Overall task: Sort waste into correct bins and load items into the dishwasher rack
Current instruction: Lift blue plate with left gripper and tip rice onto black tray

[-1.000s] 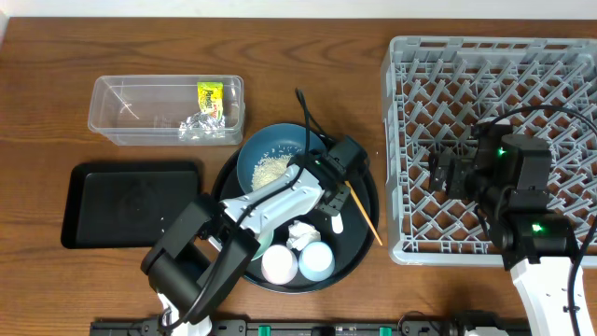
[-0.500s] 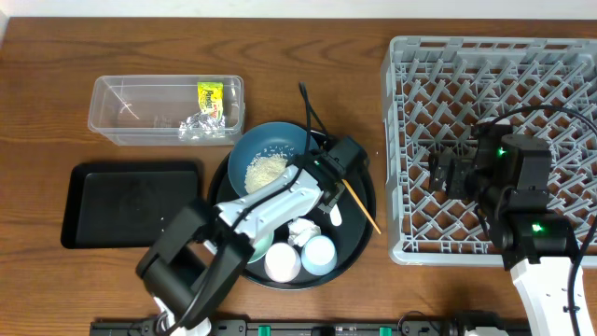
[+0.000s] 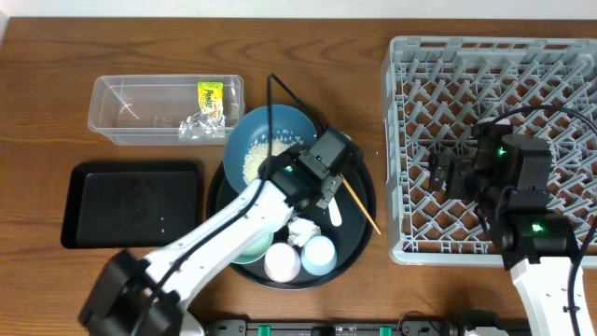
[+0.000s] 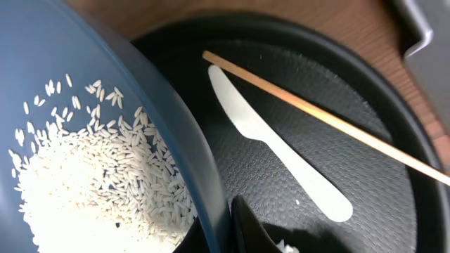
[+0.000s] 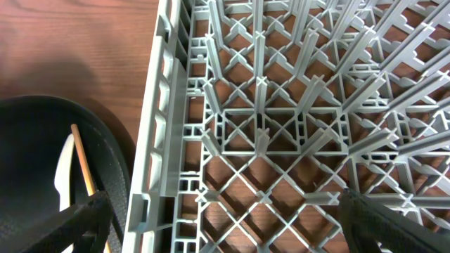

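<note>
My left gripper (image 3: 300, 172) is shut on the right rim of the dark-blue bowl (image 3: 278, 126) and holds it tilted above the left part of the round black tray. White rice (image 3: 256, 161) lies in the bowl. In the left wrist view the jaws (image 4: 232, 226) pinch the bowl's rim (image 4: 190, 161), with rice (image 4: 98, 176) inside. The white knife (image 4: 281, 158) and a chopstick (image 4: 316, 116) lie on the tray. My right gripper (image 3: 448, 174) is open and empty over the grey rack (image 3: 485, 65); its fingers (image 5: 235, 225) straddle the rack's grid (image 5: 281, 140).
The clear tub (image 3: 121, 103) holds the yellow-green packet (image 3: 211, 97) and the clear wrapper (image 3: 198, 127). The black rectangular tray (image 3: 131, 203) lies at the left. The round tray (image 3: 359, 233) carries a tissue (image 3: 300, 231), a pink cup (image 3: 280, 265), a light-blue cup (image 3: 318, 254) and the mint-green bowl (image 3: 248, 250).
My left gripper has moved up and to the left with the dark-blue bowl, which now sits higher and more tilted. The right arm has not moved.
</note>
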Robot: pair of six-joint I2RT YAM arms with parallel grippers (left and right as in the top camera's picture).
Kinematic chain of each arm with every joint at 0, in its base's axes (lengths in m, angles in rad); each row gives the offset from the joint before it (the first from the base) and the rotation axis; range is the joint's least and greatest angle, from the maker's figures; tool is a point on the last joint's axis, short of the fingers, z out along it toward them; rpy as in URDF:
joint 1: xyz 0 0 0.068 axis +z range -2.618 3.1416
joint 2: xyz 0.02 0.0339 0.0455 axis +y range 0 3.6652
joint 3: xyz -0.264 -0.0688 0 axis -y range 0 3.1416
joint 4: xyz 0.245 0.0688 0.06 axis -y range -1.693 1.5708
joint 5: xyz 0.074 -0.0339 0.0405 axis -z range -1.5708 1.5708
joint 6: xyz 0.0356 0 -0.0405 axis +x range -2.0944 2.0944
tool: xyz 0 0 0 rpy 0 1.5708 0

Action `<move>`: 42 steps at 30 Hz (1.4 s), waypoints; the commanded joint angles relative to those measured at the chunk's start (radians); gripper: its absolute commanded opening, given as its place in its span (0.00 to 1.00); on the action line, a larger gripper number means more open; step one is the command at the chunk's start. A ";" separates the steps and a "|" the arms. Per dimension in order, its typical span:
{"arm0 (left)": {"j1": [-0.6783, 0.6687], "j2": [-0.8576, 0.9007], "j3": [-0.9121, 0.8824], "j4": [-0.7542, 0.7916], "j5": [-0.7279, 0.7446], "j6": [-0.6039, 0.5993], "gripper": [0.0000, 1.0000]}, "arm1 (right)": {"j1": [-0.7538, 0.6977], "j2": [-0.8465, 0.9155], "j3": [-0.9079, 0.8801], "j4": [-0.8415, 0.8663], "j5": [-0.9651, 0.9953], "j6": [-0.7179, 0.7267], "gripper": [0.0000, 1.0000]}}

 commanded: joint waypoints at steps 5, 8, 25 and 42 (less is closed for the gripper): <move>0.018 -0.139 0.026 -0.063 -0.016 -0.057 0.06 | 0.008 0.000 0.017 0.004 -0.007 0.016 0.99; 0.063 -0.187 0.026 -0.105 -0.016 -0.124 0.06 | 0.008 0.000 0.017 0.003 -0.007 0.016 0.99; 0.578 -0.256 0.010 -0.191 0.356 -0.268 0.06 | 0.008 0.000 0.017 0.006 -0.007 0.015 0.99; 1.107 -0.256 -0.140 -0.077 0.973 -0.076 0.06 | 0.008 0.000 0.017 0.007 -0.007 0.015 0.99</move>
